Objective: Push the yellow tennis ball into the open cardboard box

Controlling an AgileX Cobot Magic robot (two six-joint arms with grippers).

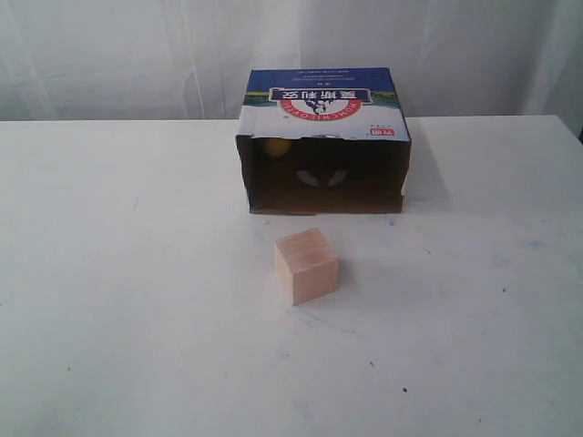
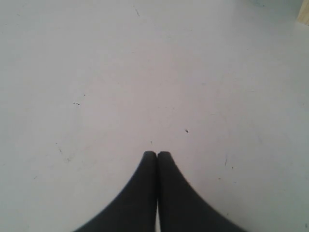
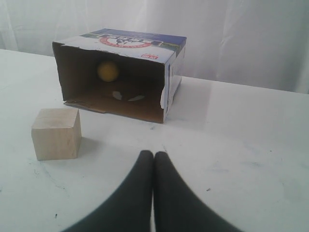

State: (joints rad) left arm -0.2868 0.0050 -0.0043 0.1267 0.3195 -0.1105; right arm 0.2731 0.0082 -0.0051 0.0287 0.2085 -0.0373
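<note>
The open cardboard box (image 1: 325, 109) lies on its side at the back of the white table, its dark mouth facing forward. The yellow tennis ball (image 1: 276, 147) sits inside, at the upper left of the opening; the right wrist view shows the ball (image 3: 107, 71) deep in the box (image 3: 145, 48). My right gripper (image 3: 154, 153) is shut and empty, well in front of the box. My left gripper (image 2: 157, 153) is shut over bare table. Neither arm appears in the exterior view.
A pale wooden cube (image 1: 305, 265) stands on the table a short way in front of the box, also seen as the cube (image 3: 56, 133) in the right wrist view. A white curtain (image 1: 137, 55) hangs behind the table.
</note>
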